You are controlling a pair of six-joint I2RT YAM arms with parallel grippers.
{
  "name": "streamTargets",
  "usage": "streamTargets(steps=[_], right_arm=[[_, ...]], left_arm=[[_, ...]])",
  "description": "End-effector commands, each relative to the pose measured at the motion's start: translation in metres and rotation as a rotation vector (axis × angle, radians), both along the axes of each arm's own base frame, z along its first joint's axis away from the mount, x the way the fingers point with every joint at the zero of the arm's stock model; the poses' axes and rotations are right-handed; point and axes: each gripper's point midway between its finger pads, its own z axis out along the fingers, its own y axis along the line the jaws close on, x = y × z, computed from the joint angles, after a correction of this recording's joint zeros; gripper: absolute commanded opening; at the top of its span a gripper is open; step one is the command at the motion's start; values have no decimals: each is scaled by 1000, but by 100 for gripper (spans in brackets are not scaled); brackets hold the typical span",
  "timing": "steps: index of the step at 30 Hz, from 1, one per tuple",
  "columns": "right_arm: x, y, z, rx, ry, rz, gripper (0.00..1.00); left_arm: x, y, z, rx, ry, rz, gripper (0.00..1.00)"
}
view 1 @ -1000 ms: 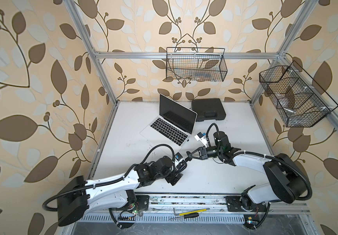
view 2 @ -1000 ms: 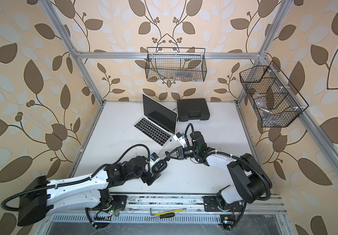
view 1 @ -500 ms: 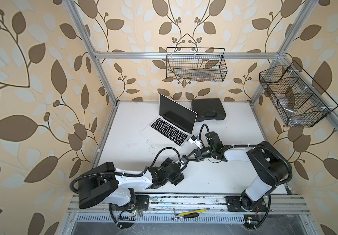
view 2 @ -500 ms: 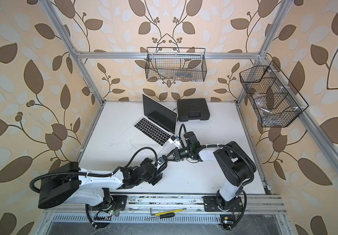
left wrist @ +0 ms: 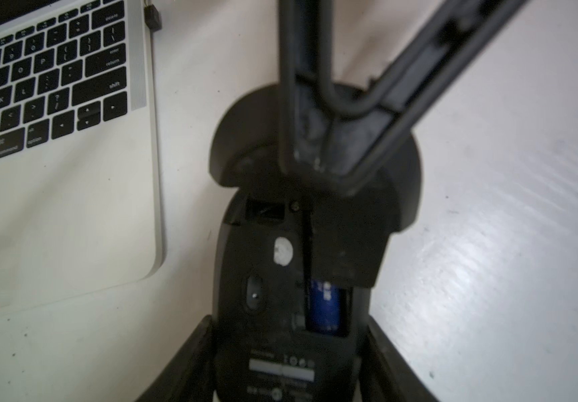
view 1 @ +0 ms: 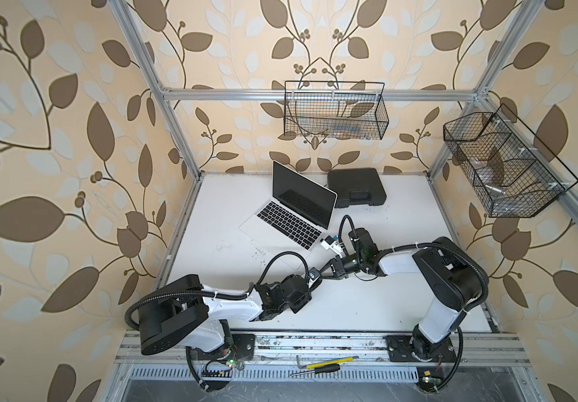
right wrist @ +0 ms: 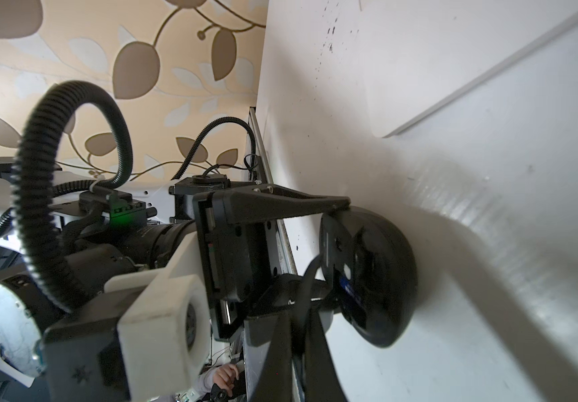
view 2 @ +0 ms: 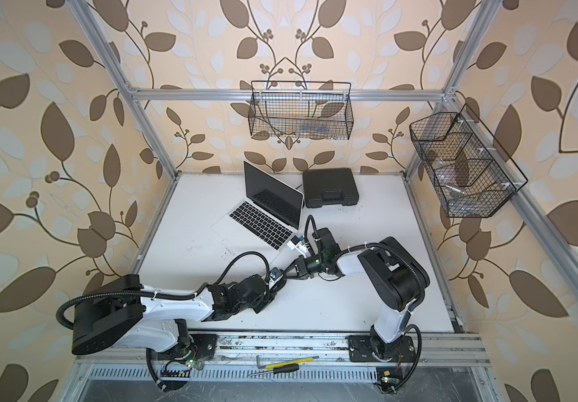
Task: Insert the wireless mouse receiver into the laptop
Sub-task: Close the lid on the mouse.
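Showing as a tiny black stub against the side edge of the silver laptop [left wrist: 71, 215], the wireless mouse receiver [left wrist: 152, 17] sits well beyond the left gripper [left wrist: 287, 323], which has closed in from wide to clasp the upturned mouse [left wrist: 263, 278], while the right gripper [left wrist: 322, 167] pinches its flat cover [left wrist: 350, 240].

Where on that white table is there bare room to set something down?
Bare: the table's left strip between laptop and frame rail, and its right side in front of the black case. Crowded: the middle, where left gripper and right gripper meet at the mouse beside the laptop.
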Motion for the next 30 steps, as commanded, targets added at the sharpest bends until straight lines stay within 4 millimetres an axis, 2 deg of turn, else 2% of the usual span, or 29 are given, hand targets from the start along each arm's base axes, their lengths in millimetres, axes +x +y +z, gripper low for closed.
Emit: streamTargets(steps=[1, 11, 15, 21, 26, 30], right_arm=[[2, 1, -6, -2, -4, 8, 0], [6, 13, -17, 8, 25, -55, 0], [3, 11, -24, -16, 21, -77, 5], [10, -5, -19, -79, -26, -103, 29], [4, -17, -17, -167, -59, -56, 57], [2, -34, -25, -256, -80, -54, 67]], left_arm=[[1, -4, 3, -13, 12, -5, 48], [-1, -5, 4, -31, 21, -16, 42], [-1, -5, 5, -38, 22, -13, 42], [-2, -6, 5, -39, 31, -18, 41], [-2, -7, 3, -37, 36, -26, 41], [-3, -8, 2, -35, 40, -31, 40]])
